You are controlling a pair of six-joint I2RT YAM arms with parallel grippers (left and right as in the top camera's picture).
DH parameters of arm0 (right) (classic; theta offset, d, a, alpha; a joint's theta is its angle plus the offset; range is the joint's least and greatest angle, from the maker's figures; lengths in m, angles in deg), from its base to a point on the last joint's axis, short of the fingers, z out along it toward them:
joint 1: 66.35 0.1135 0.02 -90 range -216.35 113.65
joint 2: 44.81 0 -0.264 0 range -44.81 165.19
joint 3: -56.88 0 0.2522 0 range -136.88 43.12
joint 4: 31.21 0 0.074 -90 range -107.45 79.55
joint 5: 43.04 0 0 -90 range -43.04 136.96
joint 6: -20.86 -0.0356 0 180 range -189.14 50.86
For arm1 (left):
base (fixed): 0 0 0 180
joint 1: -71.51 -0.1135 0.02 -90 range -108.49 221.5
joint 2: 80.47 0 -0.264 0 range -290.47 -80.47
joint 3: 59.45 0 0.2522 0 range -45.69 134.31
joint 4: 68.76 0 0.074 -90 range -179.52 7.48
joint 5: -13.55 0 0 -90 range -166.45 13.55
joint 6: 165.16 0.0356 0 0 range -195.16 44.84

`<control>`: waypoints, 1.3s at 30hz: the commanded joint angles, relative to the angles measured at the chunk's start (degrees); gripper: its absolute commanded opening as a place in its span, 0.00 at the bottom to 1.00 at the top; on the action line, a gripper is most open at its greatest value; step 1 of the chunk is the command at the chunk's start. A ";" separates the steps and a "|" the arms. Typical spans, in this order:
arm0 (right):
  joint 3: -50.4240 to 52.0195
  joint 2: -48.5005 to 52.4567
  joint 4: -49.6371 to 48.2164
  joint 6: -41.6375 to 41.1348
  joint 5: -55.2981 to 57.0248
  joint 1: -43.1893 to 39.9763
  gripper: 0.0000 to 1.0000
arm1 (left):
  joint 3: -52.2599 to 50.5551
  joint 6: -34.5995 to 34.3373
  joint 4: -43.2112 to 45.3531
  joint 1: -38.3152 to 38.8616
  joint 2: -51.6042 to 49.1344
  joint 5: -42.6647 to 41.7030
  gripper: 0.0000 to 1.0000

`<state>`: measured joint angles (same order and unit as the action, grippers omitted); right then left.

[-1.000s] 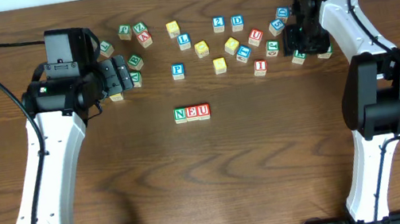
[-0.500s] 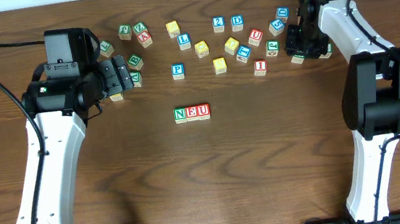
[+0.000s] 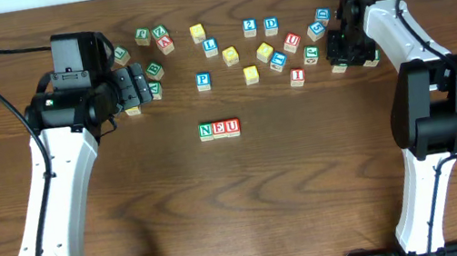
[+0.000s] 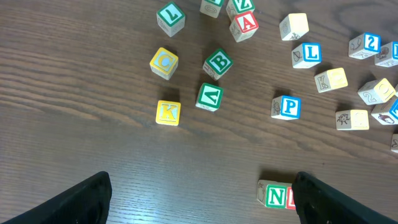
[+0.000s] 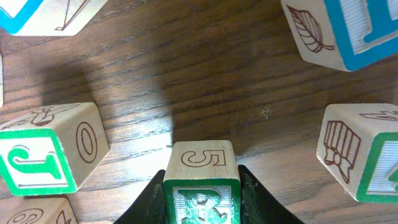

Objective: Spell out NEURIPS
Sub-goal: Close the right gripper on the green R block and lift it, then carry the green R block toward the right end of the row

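Wood-grain brown table [image 3: 240, 200], seen from above with its far edge taken as 12 o'clock. Near the centre, three cubes stand touching in a row: green N [image 3: 205, 132], red E [image 3: 219, 129] and red U [image 3: 232, 127], reading left to right. A loose band of other cubes lies toward 12 o'clock of this row. Within it, the blue P [image 3: 203, 81] sits at roughly 11 o'clock of the row, apart from its neighbours. The red I [image 3: 297, 76] sits at about 2 o'clock. A blue L [image 3: 210, 46], a blue 2 [image 3: 249, 26] and a blue D [image 3: 271, 25] lie farther toward 12 o'clock.

Right claw [image 5: 201, 202], at the 3 o'clock end of the band, is closed narrowly on the green R cube [image 5: 201, 180]. One dark finger presses each side of the cube, whose side face carries a 5. Whether the cube rests on the table or hangs just above it cannot be told. In the wrist view a green-bordered cube [image 5: 37, 158] stands near, at its 9 o'clock and not touching. A blue-lettered cube [image 5: 339, 28] lies at 1 o'clock.

Left claw [image 3: 137, 84], at the 9 o'clock end of the band, is spread wide and holds nothing. Its wrist view shows the two fingers [image 4: 81, 199] far apart at the lower edge. Beyond them lie a yellow K [image 4: 168, 112], a yellow C [image 4: 164, 61] and a green B [image 4: 218, 62], all separate.
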<state>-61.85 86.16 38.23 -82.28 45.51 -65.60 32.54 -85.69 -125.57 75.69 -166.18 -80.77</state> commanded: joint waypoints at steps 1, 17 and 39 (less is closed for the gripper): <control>-0.24 -0.17 0.35 2.67 0.44 -0.28 0.22 | 0.74 -0.33 -0.13 -0.26 -0.02 0.31 0.91; -1.86 -7.48 5.73 7.54 -3.67 -0.17 0.19 | 0.74 -0.33 -0.13 -0.26 -0.02 0.31 0.91; -1.77 -9.64 12.70 7.34 -11.98 12.52 0.15 | 0.74 -0.28 -0.37 -0.26 -0.02 0.33 0.91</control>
<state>-62.90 77.57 50.84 -72.58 32.20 -55.91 32.54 -85.69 -125.79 75.67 -166.18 -80.79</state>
